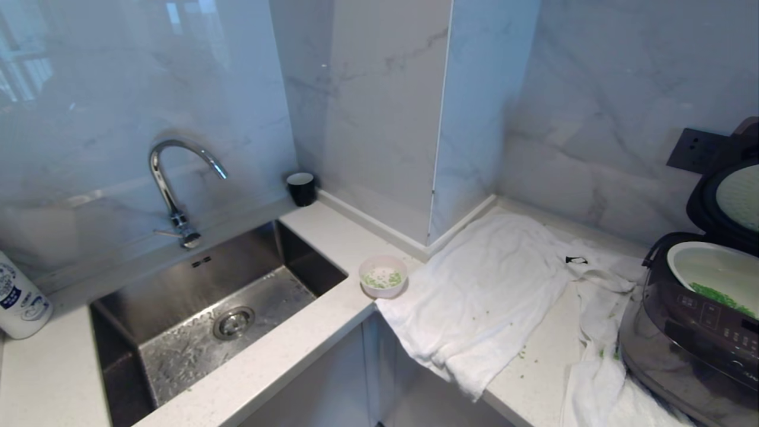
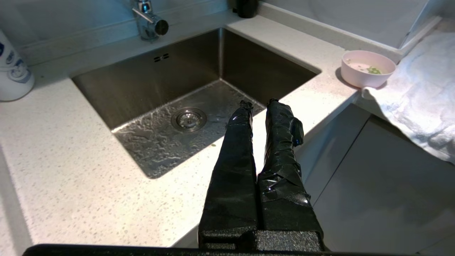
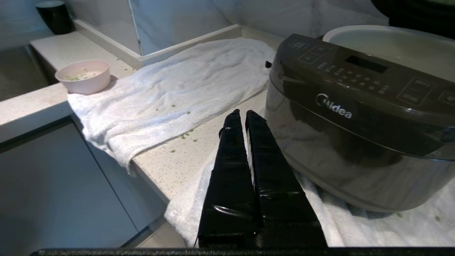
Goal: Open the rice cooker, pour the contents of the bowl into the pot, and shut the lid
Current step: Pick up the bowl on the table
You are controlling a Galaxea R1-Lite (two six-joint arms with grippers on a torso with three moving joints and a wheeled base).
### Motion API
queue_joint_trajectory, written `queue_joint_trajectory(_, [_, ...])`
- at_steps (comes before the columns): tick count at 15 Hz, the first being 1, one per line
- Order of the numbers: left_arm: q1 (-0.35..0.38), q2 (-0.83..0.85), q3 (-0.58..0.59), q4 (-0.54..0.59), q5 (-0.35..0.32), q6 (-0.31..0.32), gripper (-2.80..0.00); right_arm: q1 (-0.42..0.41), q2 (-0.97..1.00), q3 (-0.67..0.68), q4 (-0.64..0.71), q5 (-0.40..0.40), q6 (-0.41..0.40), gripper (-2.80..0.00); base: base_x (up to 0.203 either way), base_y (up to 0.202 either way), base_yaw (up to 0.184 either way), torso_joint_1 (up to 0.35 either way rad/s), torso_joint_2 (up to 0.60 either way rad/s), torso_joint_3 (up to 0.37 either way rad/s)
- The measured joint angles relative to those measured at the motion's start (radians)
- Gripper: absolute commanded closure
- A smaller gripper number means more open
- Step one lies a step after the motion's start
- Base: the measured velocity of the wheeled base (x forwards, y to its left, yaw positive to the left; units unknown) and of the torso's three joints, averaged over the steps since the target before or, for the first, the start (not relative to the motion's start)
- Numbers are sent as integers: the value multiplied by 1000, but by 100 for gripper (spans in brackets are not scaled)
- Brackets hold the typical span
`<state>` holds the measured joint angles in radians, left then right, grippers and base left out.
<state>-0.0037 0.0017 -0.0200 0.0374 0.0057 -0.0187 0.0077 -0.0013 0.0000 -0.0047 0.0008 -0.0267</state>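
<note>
**Lid up, bowl still waiting**

Your right gripper [image 3: 241, 114] is clenched on nothing, just short of the rice cooker [image 3: 355, 121], whose lid [image 1: 726, 196] stands raised, so the pot [image 1: 708, 267] is ready to receive. The bowl [image 3: 84, 75] sits well off to its other side, across the towel [image 3: 170, 92]. Your left gripper [image 2: 258, 105], fingers nearly together and empty, hangs over the sink [image 2: 149, 81] edge.

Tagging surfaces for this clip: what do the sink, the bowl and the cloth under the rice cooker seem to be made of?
The sink looks like brushed stainless steel: grey metallic sheen, with reflections and water on its floor. The bowl is pale pink and smooth with a dull gloss, either plastic or ceramic; the look leaves that open. The cloth seems to be white terry towelling: nubby pile, soft folds, draping over the counter edge.
</note>
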Motion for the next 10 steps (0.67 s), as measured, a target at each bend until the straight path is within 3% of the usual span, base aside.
queue_joint_trajectory(5, [0,0,0,-1,0,-1,0,0,43,-74,14,0,23,0,0,0,0,0,0,0])
queue_joint_trajectory(10, [0,0,0,-1,0,0,0,23,488,-321,-68,140,131,0,0,0,0,0,0,0])
